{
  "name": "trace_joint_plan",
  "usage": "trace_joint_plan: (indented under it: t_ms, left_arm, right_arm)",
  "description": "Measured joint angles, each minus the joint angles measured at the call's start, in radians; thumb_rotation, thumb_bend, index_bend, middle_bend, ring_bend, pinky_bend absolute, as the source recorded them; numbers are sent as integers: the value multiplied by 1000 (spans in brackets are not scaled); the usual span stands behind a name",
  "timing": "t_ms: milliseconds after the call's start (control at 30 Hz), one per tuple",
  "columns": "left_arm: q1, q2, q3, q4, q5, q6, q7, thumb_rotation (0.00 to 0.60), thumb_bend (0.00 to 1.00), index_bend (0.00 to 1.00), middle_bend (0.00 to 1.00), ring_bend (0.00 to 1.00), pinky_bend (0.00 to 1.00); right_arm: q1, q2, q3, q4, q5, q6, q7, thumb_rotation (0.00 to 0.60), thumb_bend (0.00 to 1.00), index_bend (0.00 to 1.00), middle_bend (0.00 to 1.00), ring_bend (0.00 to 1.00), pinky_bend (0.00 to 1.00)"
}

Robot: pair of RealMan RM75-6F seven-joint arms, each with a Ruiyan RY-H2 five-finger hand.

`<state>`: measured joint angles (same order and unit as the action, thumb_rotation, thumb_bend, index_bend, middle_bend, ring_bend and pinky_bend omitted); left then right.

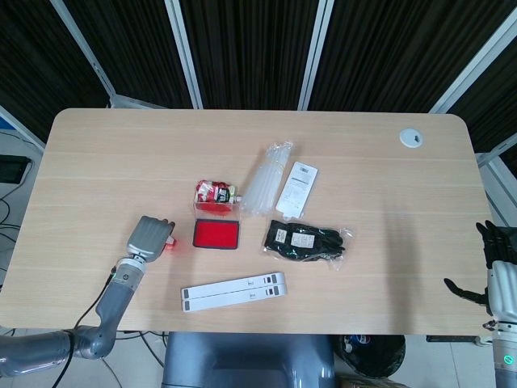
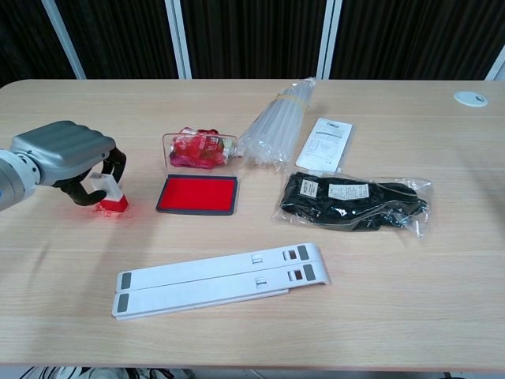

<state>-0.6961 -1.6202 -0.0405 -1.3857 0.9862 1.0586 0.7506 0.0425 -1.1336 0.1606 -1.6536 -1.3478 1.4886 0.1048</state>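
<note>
The left hand (image 2: 67, 158) is curled around a small stamp (image 2: 109, 194), a clear block with a red base, and that base sits on or just above the table (image 2: 379, 316), just left of the open red ink pad (image 2: 197, 194). Judging by how things lie, the stamp has been taken up and brought down beside the pad; whether a print has been made cannot be told, since the hand hides the wood beneath. The stamp leans slightly, its red base glowing against the pale table (the head view shows only a red glint at the hand's edge). Behind the pad stands its clear lid (image 2: 200, 150), with red packaging behind it. The right hand (image 1: 494, 271) hangs off the table's right edge, fingers apart and holding nothing.
</note>
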Motion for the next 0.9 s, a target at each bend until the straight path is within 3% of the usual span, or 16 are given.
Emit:
trace_joint_plan:
  t_ms: [567, 900]
  left_arm:
    - [-2, -12, -9, 4, -21, -10, 36, 600, 483, 618, 612, 518, 615]
    - [-4, -15, -14, 0, -43, -6, 68, 600, 426, 597, 586, 501, 605]
  right_arm:
    - [0, 1, 1, 0, 1, -1, 2, 600, 65, 0, 0, 0, 177]
    - [0, 1, 0, -1, 0, -2, 3, 600, 65, 0, 0, 0, 177]
